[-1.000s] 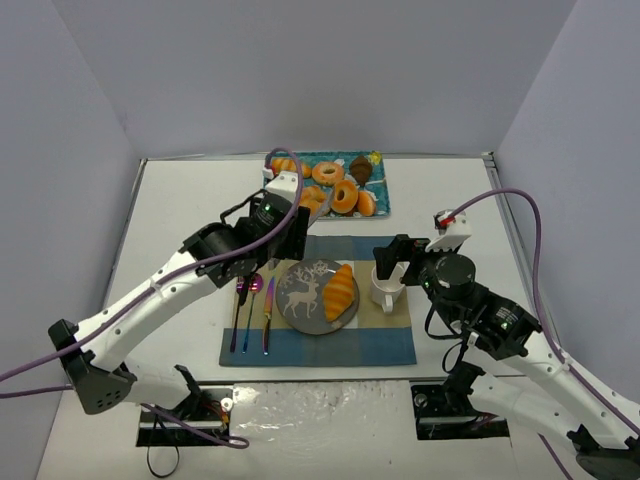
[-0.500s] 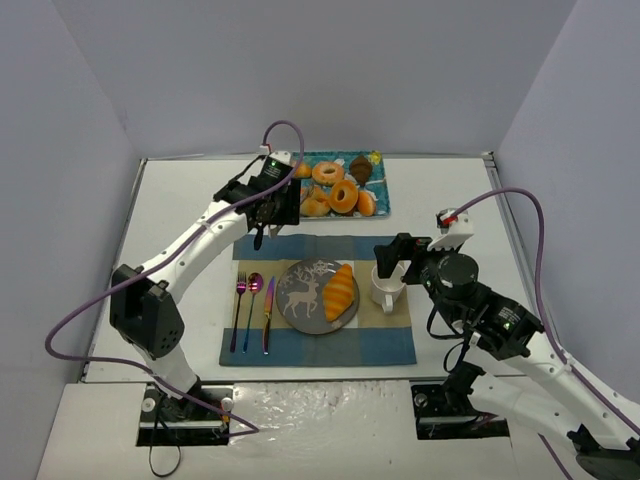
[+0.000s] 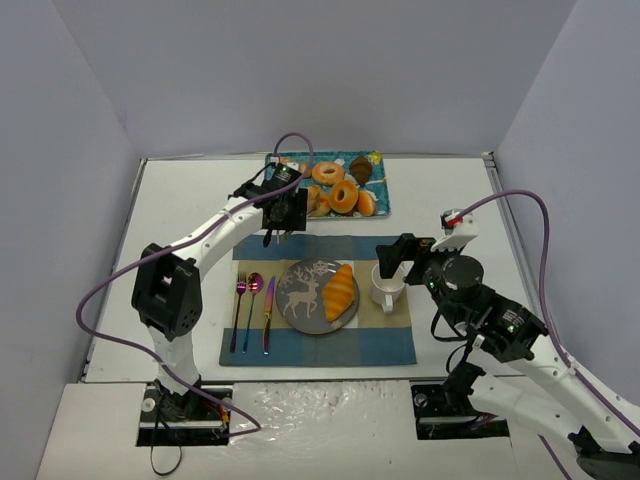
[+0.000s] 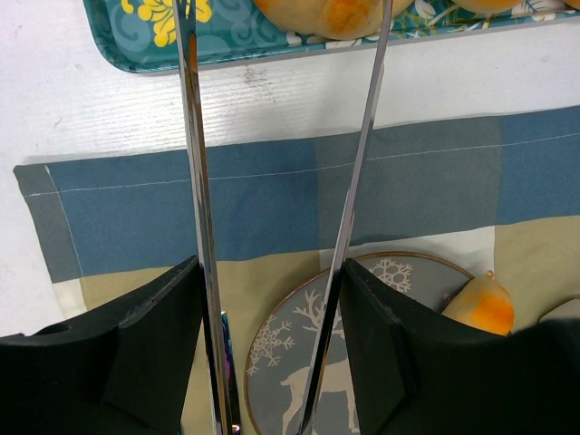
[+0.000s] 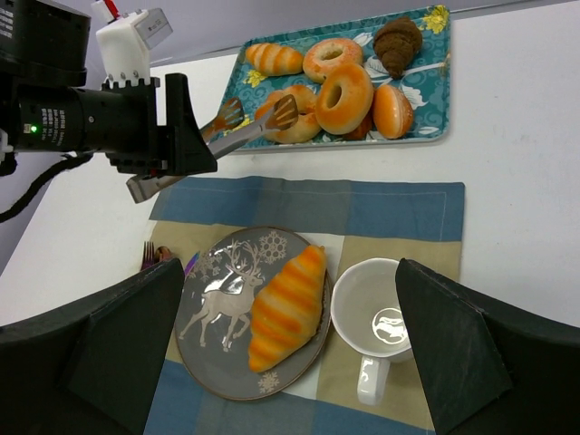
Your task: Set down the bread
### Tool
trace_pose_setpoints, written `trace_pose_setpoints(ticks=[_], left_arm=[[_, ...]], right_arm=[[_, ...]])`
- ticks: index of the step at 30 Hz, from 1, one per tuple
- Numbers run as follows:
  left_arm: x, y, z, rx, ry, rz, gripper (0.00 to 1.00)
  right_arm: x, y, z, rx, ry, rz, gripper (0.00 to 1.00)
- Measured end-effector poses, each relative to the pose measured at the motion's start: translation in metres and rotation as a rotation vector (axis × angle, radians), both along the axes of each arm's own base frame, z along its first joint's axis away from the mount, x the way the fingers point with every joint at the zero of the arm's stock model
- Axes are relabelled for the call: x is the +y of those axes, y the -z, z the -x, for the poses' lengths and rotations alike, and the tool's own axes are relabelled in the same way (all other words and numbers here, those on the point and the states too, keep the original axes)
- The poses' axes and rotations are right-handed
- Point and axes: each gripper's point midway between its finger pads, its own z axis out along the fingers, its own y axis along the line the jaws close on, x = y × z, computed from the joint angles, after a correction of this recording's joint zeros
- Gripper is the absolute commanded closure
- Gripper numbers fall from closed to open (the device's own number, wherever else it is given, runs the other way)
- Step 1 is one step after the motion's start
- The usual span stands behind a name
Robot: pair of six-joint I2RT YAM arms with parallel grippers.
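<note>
- A blue and tan checked placemat (image 3: 330, 345) is laid near the middle of the desk (image 3: 180, 220), toward its near edge.
- A grey reindeer plate (image 3: 298, 296) is set at the middle of the placemat.
- The bread (image 3: 340, 291), a striped orange croissant, is laid on the right part of the plate, lengthwise from the near edge to the far edge.
- A white mug (image 3: 385, 290) is stood upright on the placemat just beside the plate's right edge, with its handle turned to the near side.
- A fork (image 3: 240, 310), a spoon (image 3: 254, 308) and a knife (image 3: 268, 315) are lined up along the left edge of the placemat.
- A teal tray (image 5: 433, 91) of doughnuts and buns is placed at the far edge of the desk, just beyond the placemat.
- Metal tongs (image 5: 237, 130) are pinched between the jaws of the left gripper (image 3: 281, 213), which is held over the near left corner of the tray.
- The tong tips are spread, with an orange bun (image 5: 294, 127) seen between them. Contact with it cannot be told.
- The right gripper (image 3: 392, 260) is held above the mug, with its jaws spread wide and nothing between them.
</note>
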Motion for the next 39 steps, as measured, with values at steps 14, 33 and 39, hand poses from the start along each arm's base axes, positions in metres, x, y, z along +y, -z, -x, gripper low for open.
trace_pose_setpoints(ticks=[14, 33, 39], left_arm=[[-0.008, 0.003, -0.015, 0.023, 0.005, 0.062, 0.54], [-0.01, -0.017, -0.011, 0.006, 0.003, 0.112, 0.99], [0.0, -0.058, -0.005, -0.076, -0.005, 0.126, 1.0]], right_arm=[[-0.003, -0.006, 0.003, -0.014, 0.001, -0.018, 0.0], [-0.005, -0.005, 0.004, -0.012, 0.001, -0.016, 0.0], [-0.004, -0.003, 0.003, -0.007, 0.001, -0.011, 0.0]])
